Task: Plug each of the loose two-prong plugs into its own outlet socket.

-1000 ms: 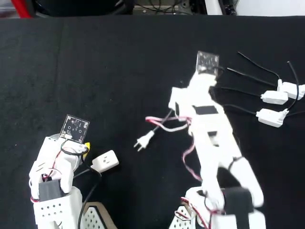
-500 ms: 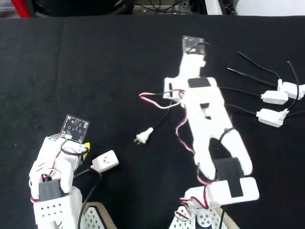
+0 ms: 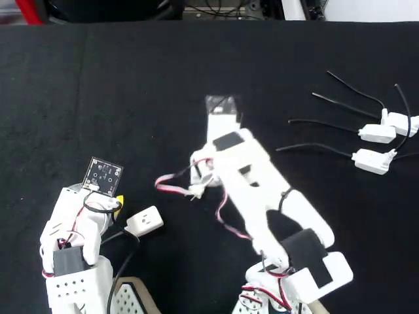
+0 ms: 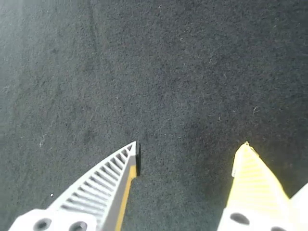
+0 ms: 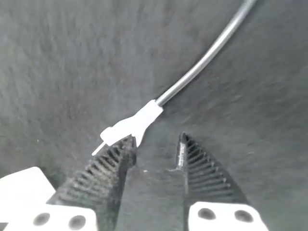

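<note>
Where flat on the black worktop point(image 5: 57, 57), white two-prong plug point(image 5: 132, 124): slim, prongs bare, grey cord trailing. Just beside the plug, right gripper point(image 5: 155, 140), plug outside narrowly parted, empty fingers point(image 5: 108, 168). Well apart from plug, left gripper point(image 4: 190, 147), spread wide, empty.

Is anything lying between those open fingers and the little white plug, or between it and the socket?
Nothing visible. The plug lies just ahead of the right gripper, and only bare black cloth separates it from the outlet socket.
</note>
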You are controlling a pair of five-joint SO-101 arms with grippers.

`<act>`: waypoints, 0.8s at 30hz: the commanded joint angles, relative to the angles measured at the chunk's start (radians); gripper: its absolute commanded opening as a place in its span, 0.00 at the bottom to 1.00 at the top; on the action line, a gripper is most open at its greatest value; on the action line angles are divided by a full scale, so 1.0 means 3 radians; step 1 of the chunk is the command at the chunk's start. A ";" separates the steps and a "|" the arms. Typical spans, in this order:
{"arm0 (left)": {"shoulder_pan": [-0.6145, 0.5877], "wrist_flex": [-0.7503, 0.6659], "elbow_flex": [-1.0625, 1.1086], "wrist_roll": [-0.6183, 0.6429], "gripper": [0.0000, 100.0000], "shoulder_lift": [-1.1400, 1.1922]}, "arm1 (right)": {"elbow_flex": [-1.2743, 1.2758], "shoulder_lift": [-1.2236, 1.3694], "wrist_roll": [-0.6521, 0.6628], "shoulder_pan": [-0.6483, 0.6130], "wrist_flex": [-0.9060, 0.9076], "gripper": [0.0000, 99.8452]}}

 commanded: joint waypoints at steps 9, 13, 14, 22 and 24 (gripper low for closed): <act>-0.0003 0.0015 0.0054 -0.0020 0.31 -0.0015 | 0.0258 -0.0136 -0.0210 -0.0169 -0.0414 0.15; -0.0003 0.0015 0.0054 -0.0020 0.31 -0.0015 | 0.0269 -0.0130 -0.0210 -0.0327 -0.0496 0.15; -0.0003 0.0015 0.0054 -0.0020 0.31 -0.0015 | 0.0309 -0.0130 -0.0215 -0.0363 -0.0573 0.15; -0.0003 0.0015 0.0054 -0.0020 0.31 -0.0015 | 0.0601 -0.0130 -0.0465 -0.0588 -0.1166 0.15; -0.0003 0.0015 0.0054 -0.0020 0.31 -0.0015 | 0.0601 -0.0130 -0.0465 -0.0598 -0.1171 0.15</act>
